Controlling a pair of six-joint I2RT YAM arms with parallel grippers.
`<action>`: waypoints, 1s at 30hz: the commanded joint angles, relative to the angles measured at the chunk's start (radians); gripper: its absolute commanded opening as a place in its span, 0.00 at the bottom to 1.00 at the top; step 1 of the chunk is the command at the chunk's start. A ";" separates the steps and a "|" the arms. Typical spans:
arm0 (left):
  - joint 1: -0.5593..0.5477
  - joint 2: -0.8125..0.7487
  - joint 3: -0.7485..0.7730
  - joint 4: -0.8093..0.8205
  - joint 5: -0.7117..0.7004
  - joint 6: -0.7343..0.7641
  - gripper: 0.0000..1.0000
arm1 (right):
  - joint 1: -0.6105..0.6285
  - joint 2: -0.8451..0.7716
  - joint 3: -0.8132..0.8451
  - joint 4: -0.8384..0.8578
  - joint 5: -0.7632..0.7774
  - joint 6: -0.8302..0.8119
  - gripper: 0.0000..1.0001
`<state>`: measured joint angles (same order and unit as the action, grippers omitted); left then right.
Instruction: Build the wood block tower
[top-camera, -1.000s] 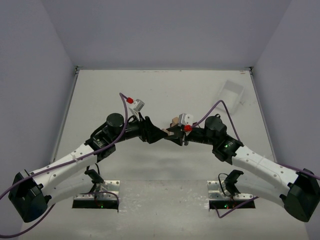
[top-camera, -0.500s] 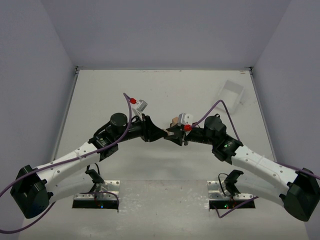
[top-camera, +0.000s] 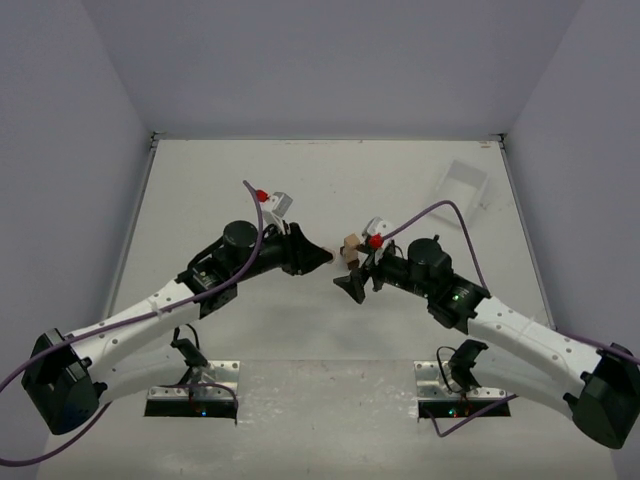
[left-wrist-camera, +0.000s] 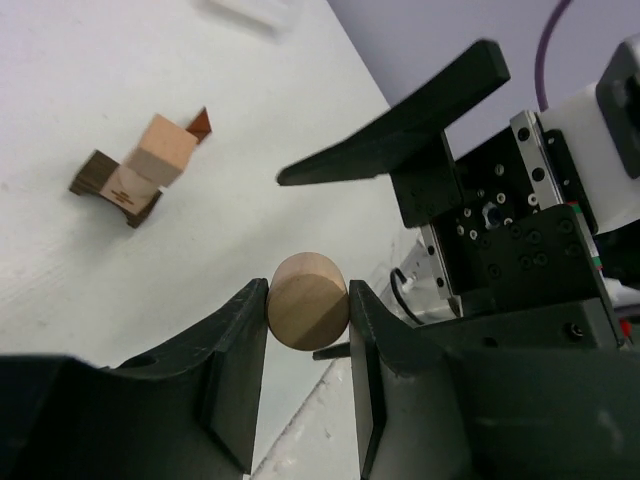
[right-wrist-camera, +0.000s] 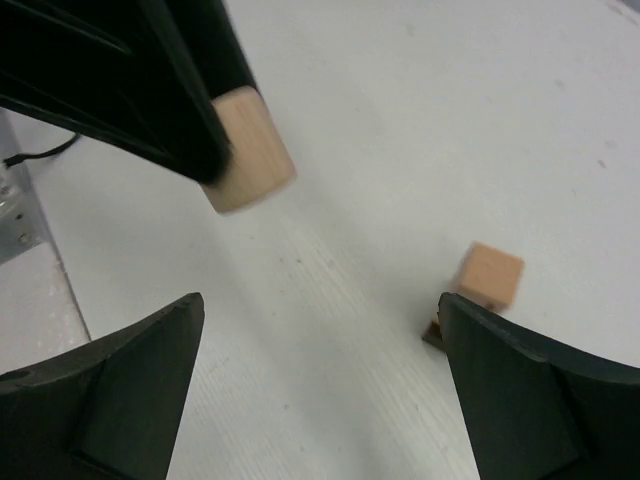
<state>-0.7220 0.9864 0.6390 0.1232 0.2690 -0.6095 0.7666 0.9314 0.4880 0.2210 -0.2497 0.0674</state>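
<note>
From above, your left tool (top-camera: 323, 258) hangs just beside the wood block tower (top-camera: 351, 245) of pale tan and dark brown pieces on the white desk (top-camera: 250, 180). The right tool (top-camera: 352, 278) is near, and a swing from either could topple it. Left wrist: the tool pinches a pale round wooden cylinder (left-wrist-camera: 307, 303) at its tips, so it may roll free. Right wrist: that tool gapes wide, empty.

- The overhead view was evenly, softly lit; the worktop (top-camera: 330, 190) looked pale and slightly washed out, with only faint shadows.
- The left wrist view was sharp on the round pale block (left-wrist-camera: 307, 302) between the left fingers (left-wrist-camera: 235, 370); the block stack (left-wrist-camera: 140, 170) at upper left was slightly soft.
- The right wrist view was blurred: the round pale block (right-wrist-camera: 245, 150) smeared at upper left, the right fingers (right-wrist-camera: 100, 390) dark and unfocused.
</note>
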 joint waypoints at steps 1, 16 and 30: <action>-0.018 0.068 0.135 -0.052 -0.161 0.065 0.00 | -0.006 -0.111 -0.010 -0.197 0.480 0.283 0.99; -0.134 0.503 0.624 -0.396 -0.483 0.292 0.00 | -0.458 -0.149 -0.124 -0.446 0.581 0.531 0.99; -0.154 0.730 0.857 -0.607 -0.500 0.396 0.00 | -0.477 -0.152 -0.152 -0.448 0.566 0.529 0.99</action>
<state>-0.8696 1.6989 1.4082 -0.4396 -0.2329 -0.2550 0.2958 0.8099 0.3390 -0.2485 0.3046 0.5808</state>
